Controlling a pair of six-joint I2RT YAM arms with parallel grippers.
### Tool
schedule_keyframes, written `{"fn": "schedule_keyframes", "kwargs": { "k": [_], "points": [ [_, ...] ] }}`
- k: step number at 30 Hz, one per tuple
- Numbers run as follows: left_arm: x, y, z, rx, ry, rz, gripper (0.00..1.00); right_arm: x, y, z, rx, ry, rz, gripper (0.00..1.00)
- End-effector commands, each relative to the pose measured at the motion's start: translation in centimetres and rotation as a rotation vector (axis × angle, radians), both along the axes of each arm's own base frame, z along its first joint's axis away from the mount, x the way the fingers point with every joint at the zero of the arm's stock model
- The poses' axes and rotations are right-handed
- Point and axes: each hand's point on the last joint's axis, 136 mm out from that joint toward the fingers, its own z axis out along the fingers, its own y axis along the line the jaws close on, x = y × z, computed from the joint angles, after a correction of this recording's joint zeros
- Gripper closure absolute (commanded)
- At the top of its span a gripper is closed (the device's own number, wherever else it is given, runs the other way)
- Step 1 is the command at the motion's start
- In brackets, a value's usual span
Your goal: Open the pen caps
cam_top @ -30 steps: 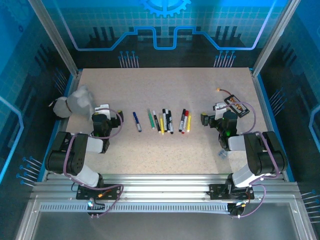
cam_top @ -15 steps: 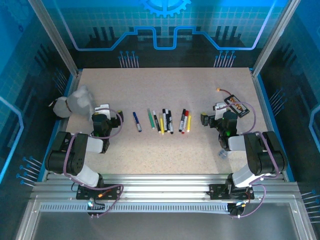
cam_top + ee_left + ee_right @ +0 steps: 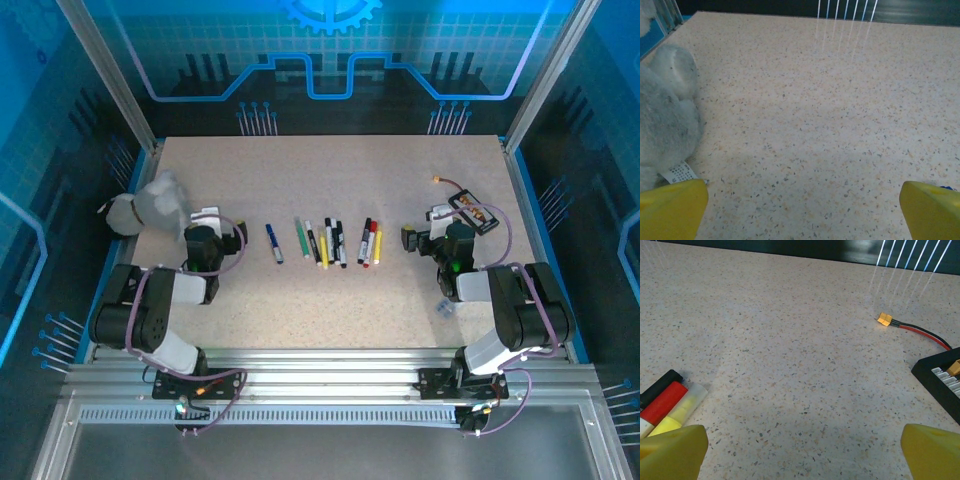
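Several pens lie side by side in a row across the middle of the table: a blue one (image 3: pixel 273 242), a green one (image 3: pixel 302 236), a tight bunch (image 3: pixel 328 243), then a black, red and yellow trio (image 3: pixel 370 241). The trio's pen caps show at the lower left of the right wrist view: black (image 3: pixel 660 385), red (image 3: pixel 666 401) and clear over yellow (image 3: pixel 686 401). My left gripper (image 3: pixel 218 227) (image 3: pixel 802 212) stands open over bare table left of the row. My right gripper (image 3: pixel 428 227) (image 3: pixel 802 455) is open right of the row, holding nothing.
A grey plush toy (image 3: pixel 150 205) (image 3: pixel 662 125) sits just left of the left gripper. A flat black slab (image 3: pixel 473 212) (image 3: pixel 942 377) with a red-black cable and orange plug (image 3: pixel 884 319) lies right of the right gripper. Raised rails edge the table.
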Motion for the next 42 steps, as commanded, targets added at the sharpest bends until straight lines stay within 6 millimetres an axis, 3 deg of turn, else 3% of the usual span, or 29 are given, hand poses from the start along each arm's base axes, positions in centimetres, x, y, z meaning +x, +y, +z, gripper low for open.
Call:
{"fn": "schedule_keyframes", "kwargs": {
  "k": [1,3,6,9,14,16,20,22,26,30,35,38,42],
  "points": [
    [1.1,0.3,3.8,0.040,0.032,0.044,0.00,0.7,0.3,2.2,-0.029,-0.030,0.018,0.01],
    [1.3,0.4,5.9,0.036,-0.002,0.062,0.01,0.8,0.3,2.9,-0.061,-0.014,-0.007,0.00],
    [0.6,1.1,8.8,-0.112,-0.041,0.148,0.01,0.9,0.5,5.3,-0.147,-0.003,-0.082,0.00],
    [1.2,1.1,9.4,-0.263,0.099,0.199,0.01,1.0,0.3,7.3,-0.052,0.106,-0.180,0.00],
    [3.4,-3.4,9.0,-0.386,0.274,0.050,0.01,0.7,3.7,10.8,-0.114,0.141,-0.229,0.00],
    [3.6,-5.1,9.0,-0.401,0.314,0.017,0.01,0.3,5.4,11.1,-0.080,0.171,-0.222,0.00],
    [3.8,-8.1,10.3,-0.367,0.349,-0.045,0.01,-0.4,9.1,9.3,0.078,0.319,-0.157,0.12],
    [3.8,-9.1,10.3,-0.351,0.384,-0.054,0.01,-0.5,10.0,7.7,0.098,0.388,-0.181,0.27],
    [3.4,-9.7,9.6,-0.364,0.418,-0.046,0.05,-0.2,12.1,5.7,0.091,0.455,-0.161,0.31],
    [2.0,-9.1,7.6,-0.365,0.495,0.007,0.11,-0.5,14.7,4.8,0.056,0.501,-0.114,0.32],
    [0.4,-8.4,4.4,-0.370,0.570,0.078,0.26,-1.3,17.5,4.1,0.080,0.530,-0.055,0.33],
    [0.2,-8.7,2.5,-0.390,0.613,0.091,0.37,-1.6,19.2,3.7,0.081,0.540,-0.023,0.33],
    [0.4,-8.8,0.4,-0.391,0.659,0.120,0.40,-2.0,21.2,3.3,0.070,0.562,0.024,0.33]
  ]
}}
